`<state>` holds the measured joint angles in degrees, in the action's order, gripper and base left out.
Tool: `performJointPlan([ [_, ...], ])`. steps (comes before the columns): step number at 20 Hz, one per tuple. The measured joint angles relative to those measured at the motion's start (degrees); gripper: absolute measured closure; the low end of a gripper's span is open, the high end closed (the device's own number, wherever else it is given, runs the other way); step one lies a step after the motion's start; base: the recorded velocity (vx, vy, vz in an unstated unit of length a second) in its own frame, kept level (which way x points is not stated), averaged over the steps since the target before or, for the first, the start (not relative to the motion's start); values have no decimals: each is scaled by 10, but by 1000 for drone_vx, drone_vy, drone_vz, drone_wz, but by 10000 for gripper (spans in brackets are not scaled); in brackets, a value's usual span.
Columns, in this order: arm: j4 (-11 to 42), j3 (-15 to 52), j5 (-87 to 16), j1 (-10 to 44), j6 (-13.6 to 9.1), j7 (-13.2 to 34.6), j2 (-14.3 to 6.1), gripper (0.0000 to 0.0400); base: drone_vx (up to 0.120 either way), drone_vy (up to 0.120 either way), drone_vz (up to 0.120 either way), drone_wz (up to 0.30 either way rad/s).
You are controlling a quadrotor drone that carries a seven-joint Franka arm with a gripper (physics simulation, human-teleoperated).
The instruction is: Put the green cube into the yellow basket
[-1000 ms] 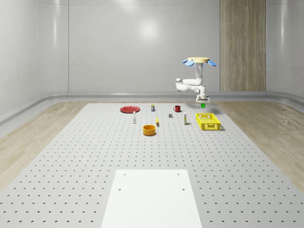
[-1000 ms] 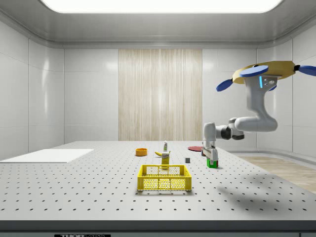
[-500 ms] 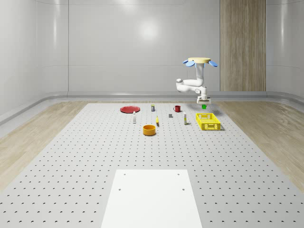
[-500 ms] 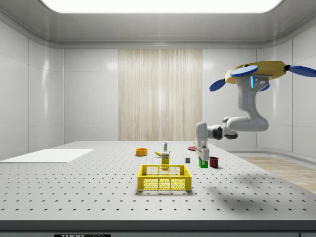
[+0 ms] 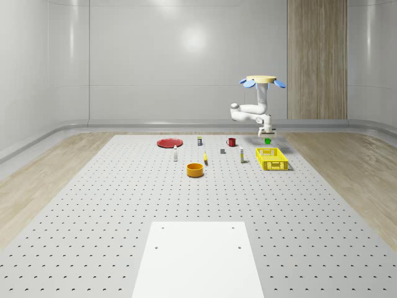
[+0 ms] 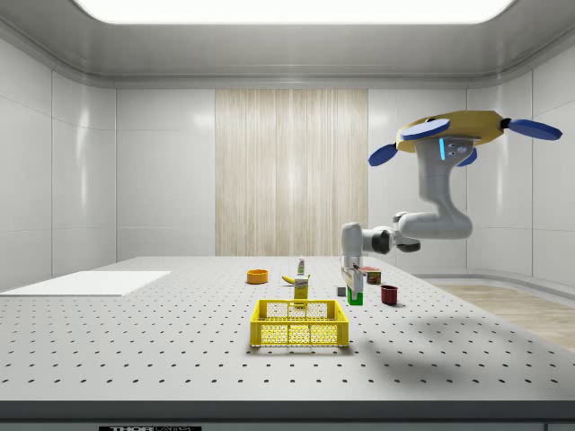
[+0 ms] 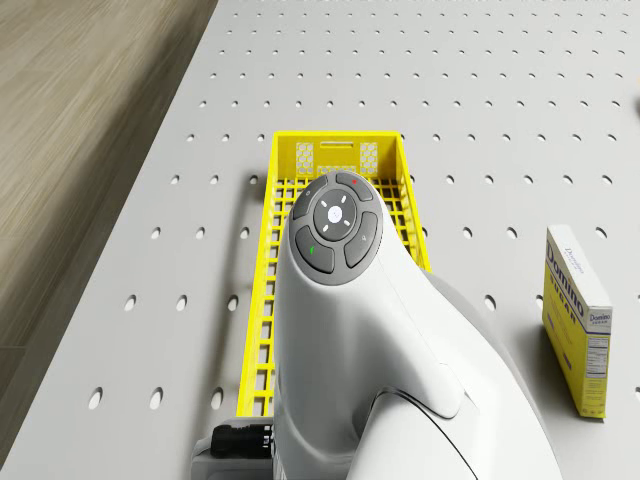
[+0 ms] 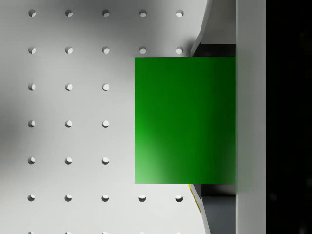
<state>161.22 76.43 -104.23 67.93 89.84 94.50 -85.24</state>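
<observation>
Hovering above the perforated table (image 5: 124,205), the drone (image 6: 454,135) hangs near the yellow basket (image 6: 299,324), its arm bent down so the gripper (image 6: 353,294) carries the green cube (image 6: 356,297) clear of the surface. The claw is clamped on the cube: in the wrist view the green cube (image 8: 185,120) sits flush against one finger (image 8: 250,117), with table holes showing past it. Lifted this high, the cube should clear the basket's wall, which looks like the reason for the carry height.

In the side view the cube hangs at about 2 o'clock from the basket, just beside its right end and not yet over the opening. In the whole-scene view the cube (image 5: 268,141) sits at about 12 o'clock from the basket (image 5: 272,159). The drone view looks down the arm onto the basket (image 7: 262,300), so the drone seems nearly lined up along its length.

Counting things: one green cube, one yellow basket, one orange bowl (image 5: 195,169), one red plate (image 5: 169,143), one red mug (image 6: 389,294), one yellow box (image 7: 578,315) standing near the basket, and one white panel (image 5: 198,257) at the near end of the table. A few smaller items stand between plate and basket; I cannot tell what they are.
</observation>
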Motion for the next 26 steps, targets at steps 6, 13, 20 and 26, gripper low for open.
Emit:
performJointPlan([
  [6, 0, 1, 2, 1, 5, 1, -5, 149, 120, -7, 0, 0],
  [13, -1, 1, 4, 3, 10, 2, -11, 149, 120, -17, -23, 0],
  [20, -1, 2, 6, 4, 14, 3, -15, 149, 120, 0, -91, 0],
  [26, -1, 2, 8, 5, 18, 4, -19, 149, 120, 0, -53, 0],
])
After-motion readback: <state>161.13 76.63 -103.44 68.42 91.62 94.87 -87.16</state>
